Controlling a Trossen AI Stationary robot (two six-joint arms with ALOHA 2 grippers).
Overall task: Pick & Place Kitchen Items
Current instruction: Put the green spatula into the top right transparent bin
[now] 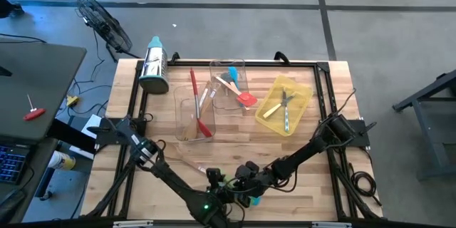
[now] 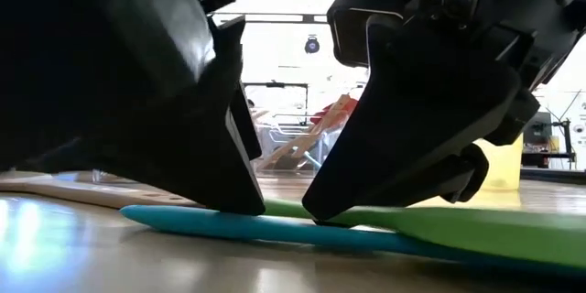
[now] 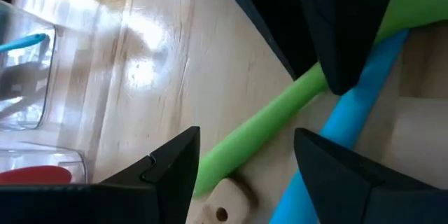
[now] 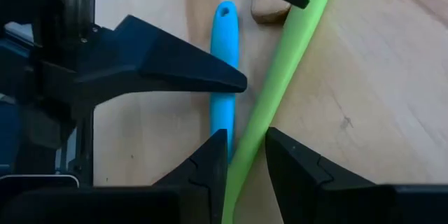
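Note:
A green spatula point(image 4: 287, 49) lies near the table's front edge, its handle crossing over a blue spatula point(image 4: 224, 63). A wooden handle end point(image 3: 224, 208) rests beside them. My right gripper point(image 4: 246, 140) is part open around the green handle. My left gripper point(image 3: 248, 136) is open and low over the table. Its fingers stand on either side of the green handle's free end point(image 3: 210, 171), and one fingertip point(image 4: 234, 82) is over the blue handle. In the high view both grippers meet at the front centre, left gripper point(image 1: 216, 178) and right gripper point(image 1: 247, 179). My right gripper straddles the green spatula's handle point(image 4: 246, 155) around its middle, one finger on each long side. The fingers slant down from the table's right and lie across the handle. The spatula lies low on the table and on the blue spatula point(image 2: 229, 224). My left gripper: I cannot tell whether its fingertips touch either handle.
Farther back stand two clear trays point(image 1: 187, 125) point(image 1: 229, 64) with red and teal utensils, a yellow tray point(image 1: 303, 89) with cutlery, and a steel grater point(image 1: 153, 64). The table's front edge is close behind both grippers.

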